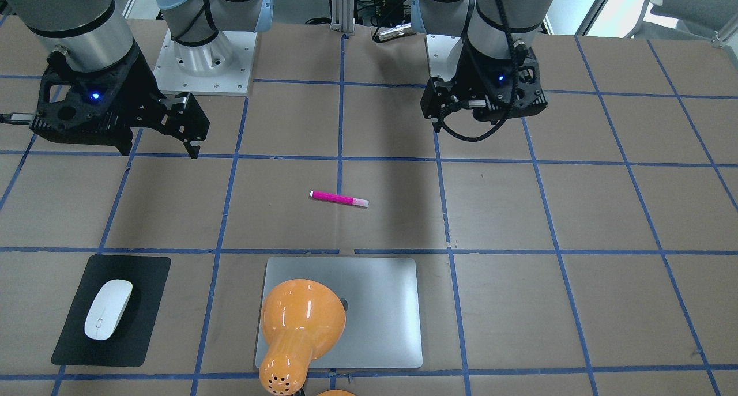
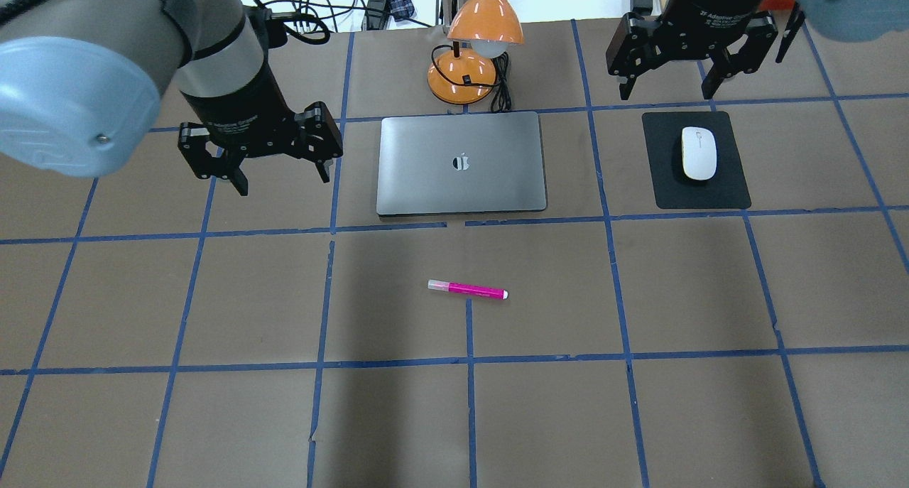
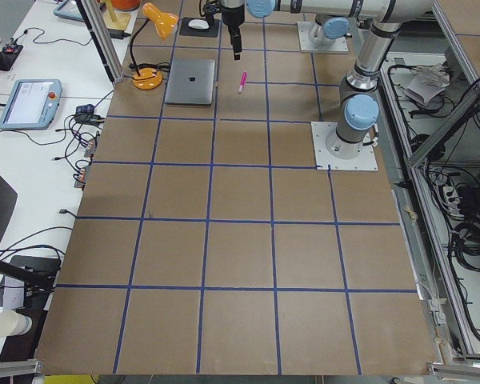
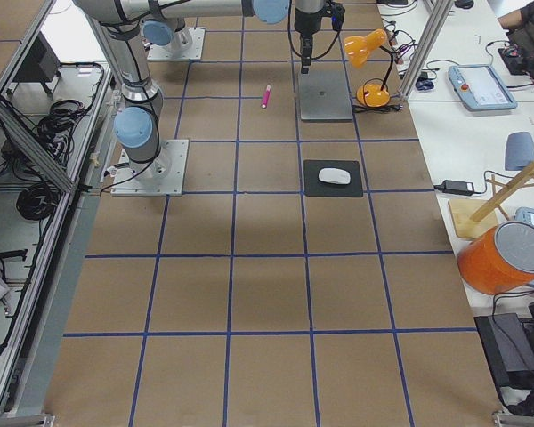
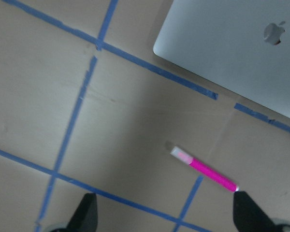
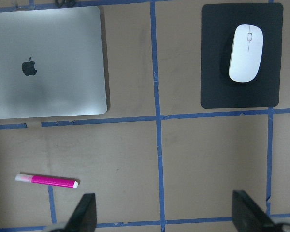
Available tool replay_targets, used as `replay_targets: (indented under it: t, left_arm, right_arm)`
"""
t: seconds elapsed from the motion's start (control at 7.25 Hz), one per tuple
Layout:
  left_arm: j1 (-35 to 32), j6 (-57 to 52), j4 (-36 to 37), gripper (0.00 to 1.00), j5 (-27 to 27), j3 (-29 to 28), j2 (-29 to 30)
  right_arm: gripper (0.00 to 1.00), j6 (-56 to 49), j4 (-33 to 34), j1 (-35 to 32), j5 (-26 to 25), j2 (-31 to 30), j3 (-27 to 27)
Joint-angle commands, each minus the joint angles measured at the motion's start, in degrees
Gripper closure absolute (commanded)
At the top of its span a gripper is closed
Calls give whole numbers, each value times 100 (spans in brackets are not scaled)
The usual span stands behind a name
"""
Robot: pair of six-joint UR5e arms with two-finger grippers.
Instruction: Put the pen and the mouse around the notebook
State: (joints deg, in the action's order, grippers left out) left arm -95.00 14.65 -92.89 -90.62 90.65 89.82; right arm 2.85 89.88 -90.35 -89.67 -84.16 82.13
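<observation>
Overhead exterior view: the notebook (image 2: 461,163) is seen lying shut and flat on the tabletop (image 2: 213,296), with an orange lamp (image 2: 465,69) standing just behind its far edge. The pen (image 2: 467,290) is found on the robot's side of the notebook, apart from it and roughly parallel to its near edge. The mouse (image 2: 699,153) is set on a black mat (image 2: 667,190), well apart from the notebook on the robot's right.

The left claw (image 2: 284,179) is held just off the notebook's left edge with its fingers spread and nothing between them. The right claw (image 2: 666,90), high above the table on the robot's side of the mat, is likewise spread and empty.

Neither item is gripped, so no carrying is judged under way. If closer placing beside the notebook is wanted, both pick-ups are left to do.
</observation>
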Motion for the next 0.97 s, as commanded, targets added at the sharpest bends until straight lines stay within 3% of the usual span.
replay_targets:
  t: [0.0, 0.14, 0.83]
  left_arm:
    - [305, -285, -124, 0, 220, -39, -140]
    - [384, -992, -90, 0, 229, -39, -149]
    - [543, -1096, -403, 0, 229, -83, -193]
  right_arm:
    - [0, -31, 4, 0, -16, 13, 5]
    - [0, -31, 3, 0, -16, 13, 5]
    - [0, -31, -5, 0, -7, 13, 5]
